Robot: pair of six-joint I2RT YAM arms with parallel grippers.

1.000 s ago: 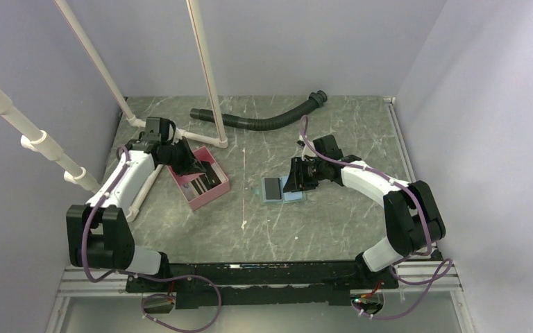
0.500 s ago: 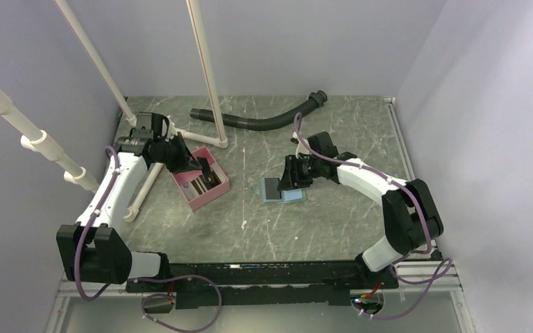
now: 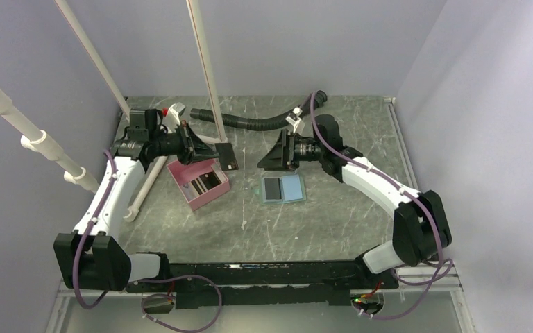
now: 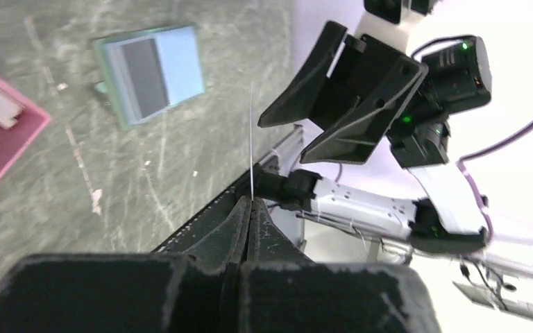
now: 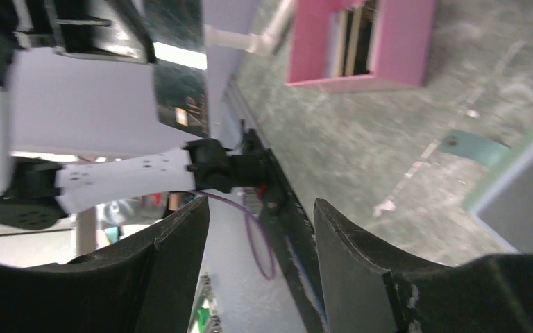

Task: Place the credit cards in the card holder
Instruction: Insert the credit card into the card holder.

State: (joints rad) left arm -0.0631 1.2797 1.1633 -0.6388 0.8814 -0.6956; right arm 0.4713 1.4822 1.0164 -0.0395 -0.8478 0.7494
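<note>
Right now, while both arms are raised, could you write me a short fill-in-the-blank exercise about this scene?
1. The left gripper pinches a thin dark ____.
2. The right gripper is open and holds ____.
3. The card holder lying flat on the table is light ____.
4. Other cards stand inside the ____ box.

Missing words: card; nothing; blue; pink.

Flat on table (image 3: pixel 333 222): light-blue card holder (image 3: pixel 291 188), grey panel on left half. Pinched aloft beside pink box (image 3: pixel 201 202): dark credit card (image 3: pixel 226 156). On edge inside box: more credit cards (image 3: pixel 206 184).
</note>
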